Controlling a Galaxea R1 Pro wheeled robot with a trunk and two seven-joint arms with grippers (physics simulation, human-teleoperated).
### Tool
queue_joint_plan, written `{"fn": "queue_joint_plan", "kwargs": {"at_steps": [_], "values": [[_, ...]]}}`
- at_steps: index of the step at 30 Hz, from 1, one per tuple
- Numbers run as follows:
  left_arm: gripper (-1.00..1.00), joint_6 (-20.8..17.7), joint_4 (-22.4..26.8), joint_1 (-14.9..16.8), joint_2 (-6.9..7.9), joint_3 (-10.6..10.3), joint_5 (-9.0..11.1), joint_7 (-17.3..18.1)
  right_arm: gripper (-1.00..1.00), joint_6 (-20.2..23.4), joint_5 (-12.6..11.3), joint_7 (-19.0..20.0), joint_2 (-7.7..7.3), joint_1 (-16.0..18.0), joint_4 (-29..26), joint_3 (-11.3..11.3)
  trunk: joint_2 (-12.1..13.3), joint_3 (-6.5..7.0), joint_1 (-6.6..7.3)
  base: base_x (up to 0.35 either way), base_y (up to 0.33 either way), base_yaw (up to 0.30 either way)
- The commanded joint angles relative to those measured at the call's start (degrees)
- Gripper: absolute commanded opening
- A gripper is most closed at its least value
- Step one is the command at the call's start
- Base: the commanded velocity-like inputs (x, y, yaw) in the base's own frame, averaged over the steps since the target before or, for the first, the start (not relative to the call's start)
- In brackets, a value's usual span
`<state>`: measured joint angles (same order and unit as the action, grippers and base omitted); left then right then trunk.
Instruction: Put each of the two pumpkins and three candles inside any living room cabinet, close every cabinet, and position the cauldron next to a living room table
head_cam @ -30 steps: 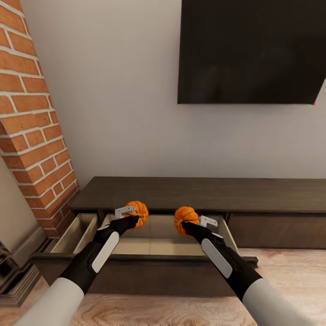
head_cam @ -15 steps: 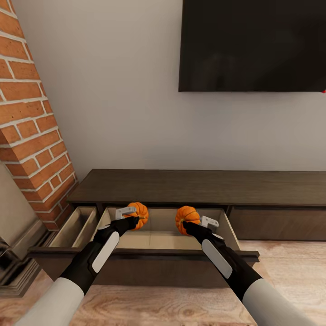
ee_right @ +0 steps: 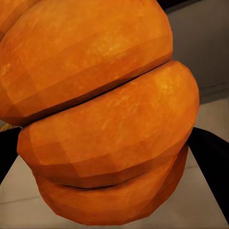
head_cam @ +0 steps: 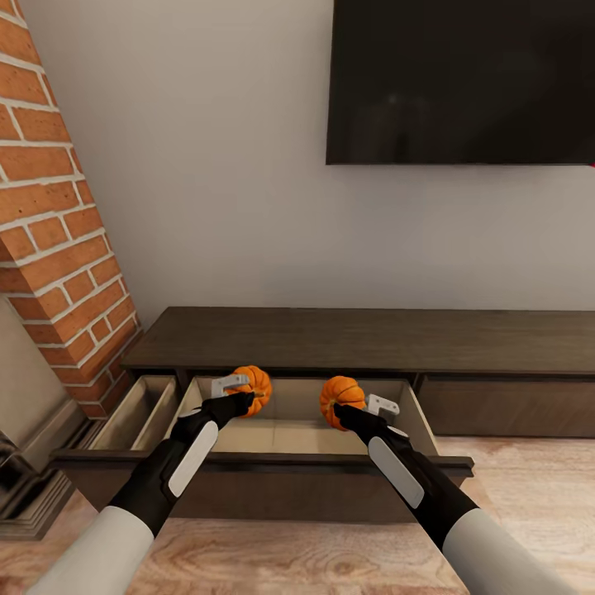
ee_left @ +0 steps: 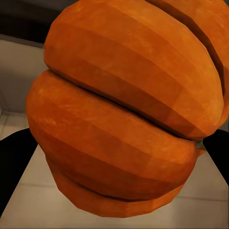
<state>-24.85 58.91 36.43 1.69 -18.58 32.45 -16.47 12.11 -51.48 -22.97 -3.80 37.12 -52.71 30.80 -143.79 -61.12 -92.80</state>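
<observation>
Since a second ago we've lowered both pumpkins, left gripper clamped on one, right gripper on the other, over the TV unit's open drawer, near its back edge; release looks next.

From where I stand, the left pumpkin has its near side covered by the left claw, and the right pumpkin is partly masked by the right claw; the left one's stem can be made out. Up close, each pumpkin runs off the frame's edges. The cabinet is cut off at the right, as is the television at top and right. The open drawer's floor is partly hidden behind both arms.
</observation>
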Motion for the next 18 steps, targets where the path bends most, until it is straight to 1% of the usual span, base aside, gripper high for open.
{"fn": "queue_joint_plan", "kwargs": {"at_steps": [1, 5, 7, 10, 13, 18], "values": [[-1.00, -0.11, 0.21, 0.04, 0.07, -0.22, 0.59, -0.58, -1.00, 0.13, -0.29, -0.51, -0.07, 0.06, -0.15, 0.23, -0.03, -0.06, 0.01, 0.000, 0.000, 0.000], [-1.00, -0.17, 0.39, 0.04, 0.07, -0.30, 0.60, -0.58, -1.00, 0.84, -0.34, -0.91, -0.07, 0.31, -0.19, 0.23, -0.03, -0.06, 0.01, 0.000, 0.000, 0.000], [-1.00, -1.43, 0.47, 0.04, 0.07, -0.31, 0.56, -0.58, -1.00, 2.08, -0.40, -2.44, -0.07, 0.96, -0.20, 0.23, -0.03, -0.06, 0.01, 0.000, 0.000, 0.000], [-1.00, -4.06, 1.27, 0.04, 0.07, -0.31, 0.52, -0.62, -1.00, 4.83, -0.50, -5.95, -0.07, 1.51, -0.55, 0.22, -0.03, -0.06, 0.01, 0.000, 0.000, 0.000], [-1.00, -4.87, 1.64, 0.04, 0.07, -0.31, 0.46, -0.62, -1.00, 5.82, -0.61, -7.78, -0.07, 1.68, -0.96, 0.16, -0.03, -0.06, 0.01, 0.000, 0.000, 0.000], [-1.00, -7.11, 1.86, 0.04, 0.07, -0.31, 0.27, -0.66, -1.00, 6.06, -0.73, -8.27, -0.07, 1.80, -1.15, 0.14, -0.03, -0.06, 0.01, 0.000, 0.000, 0.000]]}}
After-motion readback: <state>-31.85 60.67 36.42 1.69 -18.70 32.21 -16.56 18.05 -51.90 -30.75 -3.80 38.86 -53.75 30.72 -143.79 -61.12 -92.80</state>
